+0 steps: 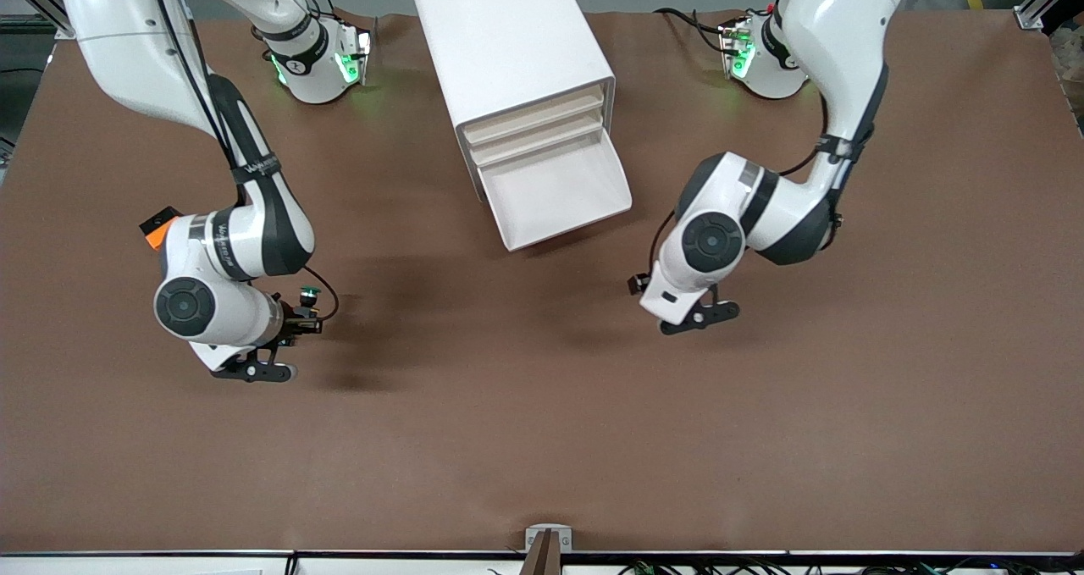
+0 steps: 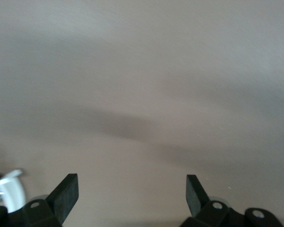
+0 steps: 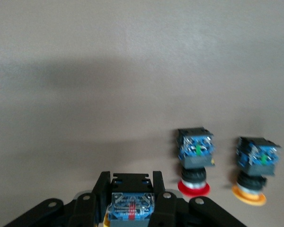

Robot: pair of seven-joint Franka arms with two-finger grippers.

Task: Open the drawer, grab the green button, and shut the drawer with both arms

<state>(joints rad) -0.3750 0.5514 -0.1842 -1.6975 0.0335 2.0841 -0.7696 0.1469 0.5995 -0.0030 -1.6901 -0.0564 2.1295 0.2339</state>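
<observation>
**Nearest the front camera**
- Right hand [image 3: 130,188] is over the tabletop [image 1: 525,422] toward the right arm's end. Its fingers are clamped shut on the button [image 3: 132,206].
- In the right wrist view the button's blue base faces the lens. In the front view its green cap shows just off the wrist.
- The red-capped button [image 3: 193,187] and the orange-capped button [image 3: 249,195] show in the right wrist view only. They stand on the tabletop close by the right hand and side by side, not touching. The arm hides them from the front camera.
- Left hand [image 2: 131,194] is over bare tabletop toward the left arm's end. Its fingers are spread wide and nothing is between them. It is on the move.

**Farther from the camera**
- The drawer [image 1: 555,192] is the lowest of the stack, pulled well out of the cabinet [image 1: 508,41]. Its tray looks empty. The cream fronts of the drawers above it sit flush.
- The drawer's front edge points toward the camera and slants a little toward the left arm's end.

**Step in hand (judgement)**
- Opening and taking look done, since the button is out and gripped. Only the closing remains.

**Next move calls for**
- The empty left hand is the closer one to the drawer front, so it should meet that front edge squarely.
- It should push along the tray's own slanted line into the cabinet. An off-axis shove could skew the tray or slide the whole cabinet.
- The right hand should keep its grip on the button or set it down.
</observation>
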